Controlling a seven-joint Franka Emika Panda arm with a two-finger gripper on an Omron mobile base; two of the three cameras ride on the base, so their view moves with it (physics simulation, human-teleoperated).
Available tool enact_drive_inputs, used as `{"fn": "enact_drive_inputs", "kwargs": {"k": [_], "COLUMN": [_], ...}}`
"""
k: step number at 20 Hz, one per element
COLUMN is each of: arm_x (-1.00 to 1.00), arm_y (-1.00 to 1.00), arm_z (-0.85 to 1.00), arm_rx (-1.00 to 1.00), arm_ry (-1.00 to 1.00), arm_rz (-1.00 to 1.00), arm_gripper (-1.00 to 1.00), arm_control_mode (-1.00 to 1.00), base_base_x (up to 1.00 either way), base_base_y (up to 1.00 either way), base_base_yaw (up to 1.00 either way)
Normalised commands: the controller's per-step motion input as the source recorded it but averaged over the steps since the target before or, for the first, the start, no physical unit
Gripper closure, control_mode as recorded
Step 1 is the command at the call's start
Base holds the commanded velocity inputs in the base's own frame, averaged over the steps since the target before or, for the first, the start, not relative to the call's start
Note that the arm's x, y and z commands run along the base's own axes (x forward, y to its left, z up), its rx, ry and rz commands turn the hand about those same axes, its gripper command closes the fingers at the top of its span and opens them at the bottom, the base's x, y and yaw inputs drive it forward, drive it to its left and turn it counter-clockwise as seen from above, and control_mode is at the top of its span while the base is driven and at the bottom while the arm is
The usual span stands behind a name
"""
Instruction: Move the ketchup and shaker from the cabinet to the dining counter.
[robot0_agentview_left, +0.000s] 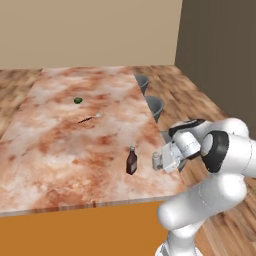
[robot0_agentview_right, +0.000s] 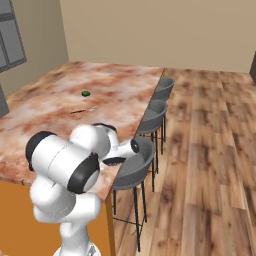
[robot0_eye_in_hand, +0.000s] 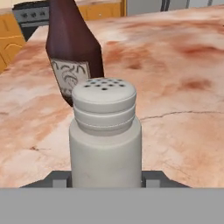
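Light-grey and smooth, the shaker (robot0_eye_in_hand: 105, 135) sits upright between the dark fingertips (robot0_eye_in_hand: 60, 178) of the end effector (robot0_agentview_left: 159, 161), which looks clamped on its lower body, one pad at each flank. It stands just beside the ketchup (robot0_agentview_left: 131, 161), on the side nearer the stools (robot0_agentview_right: 134, 167), close to the near corner of the dining counter (robot0_agentview_left: 55, 145), the marble worktop where both belong. Whether its base already touches the marble I cannot tell.

As a judgement: the shaker looks rigid and light, a plain cylinder with a stepped, perforated cap. Its glossy wall is probably slippery, so the hold belongs low on the straight body, not on the narrower rounded cap, where pads would slide off. Kept upright, nothing should spill through the holes.

The ketchup, upright on the marble, looks stiff too, with a squarish labelled body and narrow neck; its flat sides offer the surer purchase. Being tall, it may tip if nudged when the fingers part.
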Motion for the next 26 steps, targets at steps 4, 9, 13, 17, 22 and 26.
{"fn": "enact_drive_inputs", "kwargs": {"k": [4,9,13,17,22,26], "arm_x": [0.26,0.21,0.23,0.29,0.36,0.35], "arm_y": [0.01,0.05,0.13,0.2,0.24,0.31], "arm_z": [-0.25,-0.22,-0.24,-0.24,-0.24,-0.27], "arm_rx": [-0.01,0.0,0.0,0.0,0.0,0.0], "arm_ry": [0.0,0.0,-0.06,-0.1,-0.07,-0.04], "arm_rz": [0.12,0.08,0.03,0.0,0.0,0.0], "arm_gripper": [1.0,1.0,1.0,1.0,1.0,1.0], "arm_control_mode": [-1.0,-1.0,-1.0,-1.0,-1.0,-1.0], "base_base_x": [0.0,0.0,0.0,0.0,0.0,0.0], "base_base_y": [0.0,0.0,0.0,0.0,0.0,0.0], "base_base_yaw": [0.0,0.0,0.0,0.0,0.0,0.0]}}
